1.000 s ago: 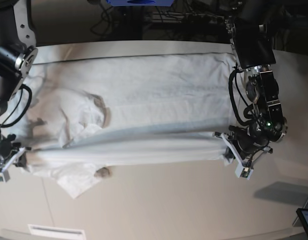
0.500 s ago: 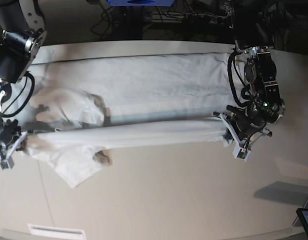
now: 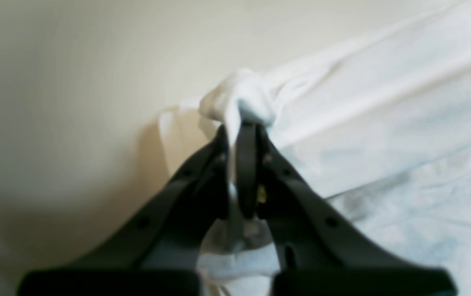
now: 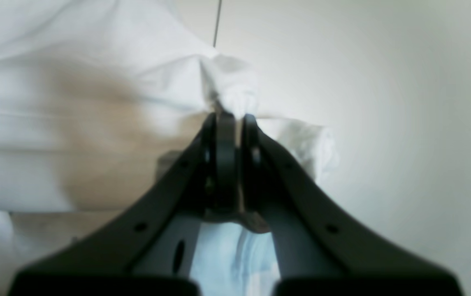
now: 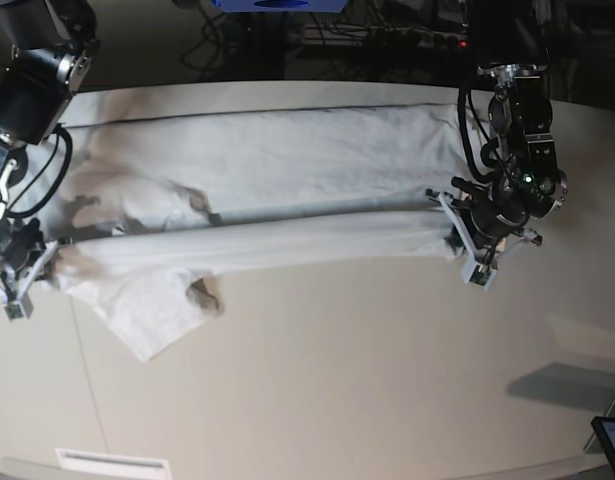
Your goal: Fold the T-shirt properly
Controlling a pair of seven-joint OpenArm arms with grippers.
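T-shirt (image 5: 277, 180) spread across upper half of base frame on off-white surface (image 5: 367, 380), near edge lifted into a taut ridge. Left tool (image 5: 455, 237) at right of frame, pinching hem corner (image 3: 239, 102). Right tool (image 5: 49, 262) at left edge, clamped on shoulder-end cloth (image 4: 231, 96). One sleeve (image 5: 147, 310) drooping lower left.

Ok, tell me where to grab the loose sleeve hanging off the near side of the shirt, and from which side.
Take the sleeve at its free hemmed corner nearest the table's front edge, coming in from the bare tabletop below it. It lies flat and spread there, clear of the taut fold that the right gripper and left gripper are clamping.
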